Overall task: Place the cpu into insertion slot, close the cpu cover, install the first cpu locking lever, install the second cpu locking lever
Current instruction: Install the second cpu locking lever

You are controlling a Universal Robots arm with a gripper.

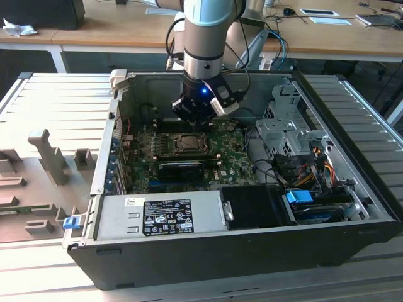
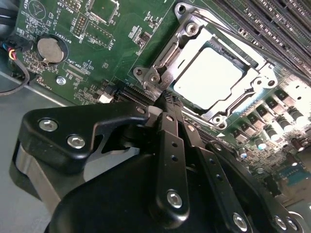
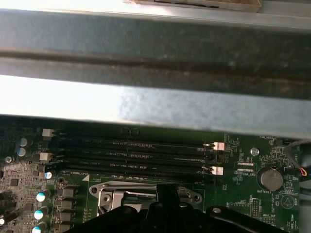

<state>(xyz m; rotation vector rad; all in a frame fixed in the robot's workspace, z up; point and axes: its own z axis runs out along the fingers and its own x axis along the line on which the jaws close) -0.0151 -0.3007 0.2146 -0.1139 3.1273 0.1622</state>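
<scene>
Beside the cpu cover (image 2: pixel 214 77), closed over the cpu (image 2: pixel 206 80), the hand (image 2: pixel 167 99) is pinched together.

Little of the print can be read with certainty. A label (image 1: pixel 167 217) on the power supply (image 1: pixel 157 214) in the exterior view carries fine print and small marks. In the second wrist view, tiny white lettering dots the green board (image 2: pixel 121 63) around the coin battery (image 2: pixel 50 50), too small to read.

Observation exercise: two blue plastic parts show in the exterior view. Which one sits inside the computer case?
The blue tab beside the cables, on the exterior view's right; the blue clip sits outside the case, at its corner.
</scene>
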